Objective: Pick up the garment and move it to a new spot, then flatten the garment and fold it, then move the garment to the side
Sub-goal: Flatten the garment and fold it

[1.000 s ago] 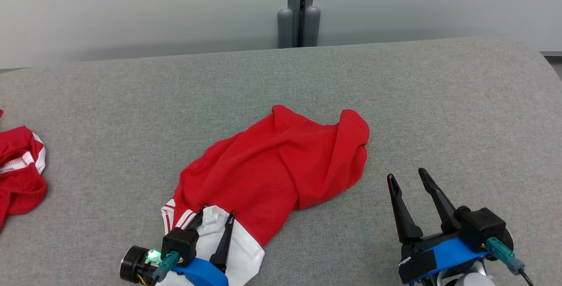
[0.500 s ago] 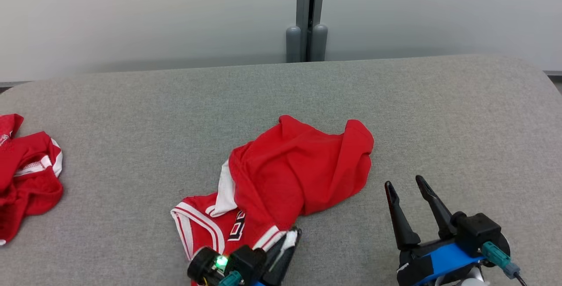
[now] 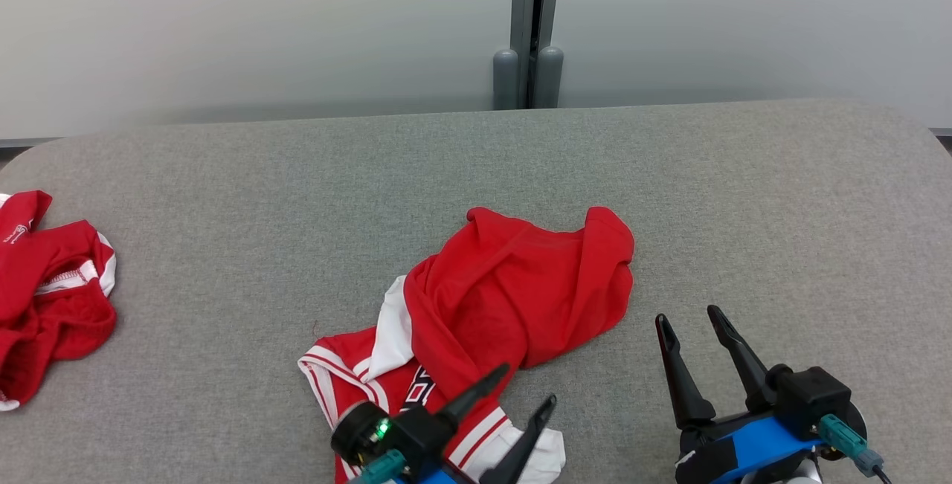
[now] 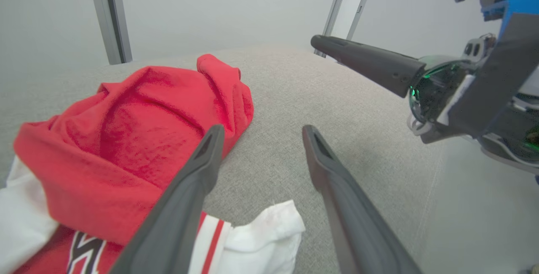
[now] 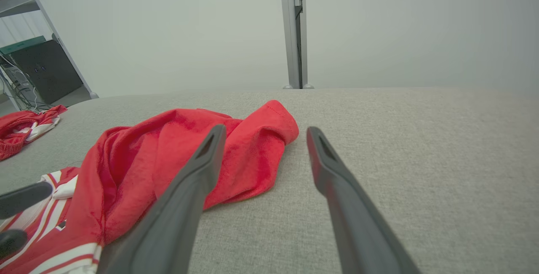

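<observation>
The red garment (image 3: 513, 298) lies crumpled near the middle of the grey padded table (image 3: 223, 194), a little towards 6 o'clock in the head view. Its long axis runs from about 7 o'clock to 1 o'clock. The striped, white-trimmed end with dark lettering points to 7 o'clock, and the plain red end, bunched into two raised folds, points to 1 o'clock. The red body is doubled over the striped part, leaving a white panel showing on its 9 o'clock side.

The left gripper (image 3: 529, 384) sits at the garment's 6 o'clock end with its jaws spread wide and nothing between them. In the left wrist view (image 4: 262, 129), one finger crosses the red fold (image 4: 126, 139), the other crosses bare table, and a white corner of hem lies below the gap. Whether either finger touches the cloth cannot be told.

The right gripper (image 3: 687, 314) is at 4 o'clock from the garment, just beside its edge, also fully spread and empty, with its fingers pointing to 12 o'clock.

A second red garment (image 3: 44, 291) lies heaped at the table's 9 o'clock edge, well apart.
</observation>
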You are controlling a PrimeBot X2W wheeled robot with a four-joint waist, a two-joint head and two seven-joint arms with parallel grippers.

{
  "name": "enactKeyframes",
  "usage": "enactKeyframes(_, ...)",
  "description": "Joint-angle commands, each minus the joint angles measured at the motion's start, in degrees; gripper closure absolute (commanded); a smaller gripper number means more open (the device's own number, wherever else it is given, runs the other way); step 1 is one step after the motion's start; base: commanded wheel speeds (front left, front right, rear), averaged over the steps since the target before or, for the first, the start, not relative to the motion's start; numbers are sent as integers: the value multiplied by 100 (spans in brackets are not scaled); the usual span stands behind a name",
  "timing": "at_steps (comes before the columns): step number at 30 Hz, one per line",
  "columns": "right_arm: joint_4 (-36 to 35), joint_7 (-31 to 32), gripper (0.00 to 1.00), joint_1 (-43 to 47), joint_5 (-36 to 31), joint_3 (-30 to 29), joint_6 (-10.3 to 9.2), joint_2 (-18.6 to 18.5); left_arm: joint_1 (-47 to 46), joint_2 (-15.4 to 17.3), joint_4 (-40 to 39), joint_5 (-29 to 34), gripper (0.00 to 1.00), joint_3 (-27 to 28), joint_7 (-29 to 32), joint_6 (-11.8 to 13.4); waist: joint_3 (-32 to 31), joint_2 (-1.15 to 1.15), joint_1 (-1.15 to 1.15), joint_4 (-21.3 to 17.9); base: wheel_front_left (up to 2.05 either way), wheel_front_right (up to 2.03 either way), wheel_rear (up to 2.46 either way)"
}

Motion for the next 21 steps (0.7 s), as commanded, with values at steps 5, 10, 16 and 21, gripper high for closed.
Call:
enactKeyframes(5, 30, -21, 0, 67, 62, 14, 3, -5, 4, 101, -381, 281, 0, 790, -15, 9, 6, 0, 0, -12, 0, 0, 0)
enactKeyframes(10, 58, -21, 0, 2, 70, 15, 3, -5, 55, 253, -428, 549, 0, 1717, -15, 102, 51, 0, 0, -75, 0, 0, 0)
enactKeyframes(16, 87, -21, 0, -78, 26, -4, 2, -5, 32, 366, -116, 735, 0, 2706, -16, 171, 156, 0, 0, -190, 0, 0, 0)
enactKeyframes(21, 111, -21, 0, -123, -12, -33, 3, -5, 14, 360, 415, 846, 0, 3163, -15, 112, 260, 0, 0, -260, 0, 0, 0)
